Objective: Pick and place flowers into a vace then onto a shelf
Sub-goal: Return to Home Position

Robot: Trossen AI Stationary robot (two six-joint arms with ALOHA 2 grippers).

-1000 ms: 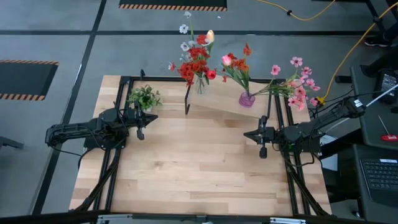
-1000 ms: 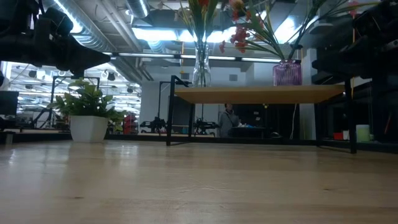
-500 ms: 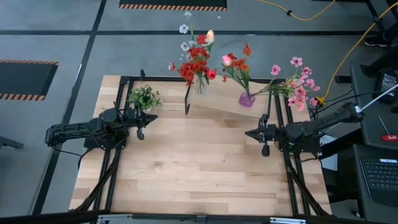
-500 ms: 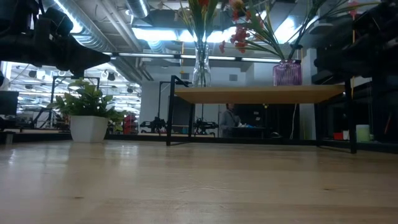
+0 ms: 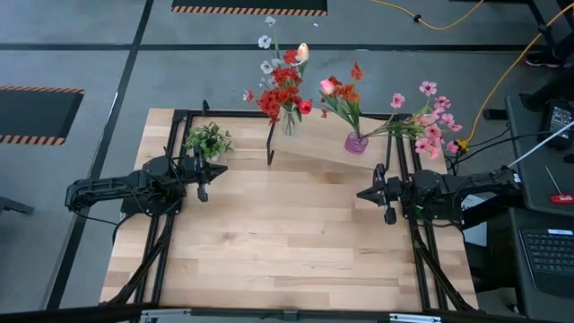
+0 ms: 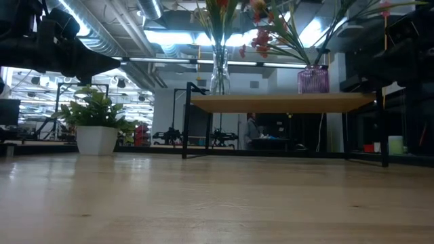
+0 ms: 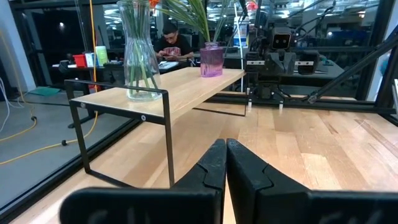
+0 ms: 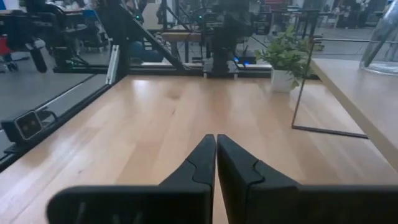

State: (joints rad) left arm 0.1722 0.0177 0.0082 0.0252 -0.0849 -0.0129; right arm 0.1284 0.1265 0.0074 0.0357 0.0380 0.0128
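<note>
The shelf (image 5: 323, 148) stands at the table's far edge on thin black legs. On it stand a clear glass vase (image 5: 289, 121) of red and white flowers (image 5: 282, 90) and a small purple vase (image 5: 356, 143) of orange and pink flowers (image 5: 341, 92). A spray of pink blooms (image 5: 430, 121) reaches out past the shelf's right end. My left gripper (image 5: 204, 192) hovers shut over the table's left side, and my right gripper (image 5: 389, 215) hovers shut over the right side. Both are empty.
A small leafy green plant in a white pot (image 5: 208, 141) sits on the table left of the shelf, just beyond my left gripper. Black frame rails (image 5: 170, 161) run along both table sides. A seated person (image 7: 169, 43) shows beyond the table. Bare tabletop (image 5: 287, 224) lies between the arms.
My right gripper has drawn back toward the table's right edge and slightly toward its near edge, staying shut and empty. My left arm has kept still.
</note>
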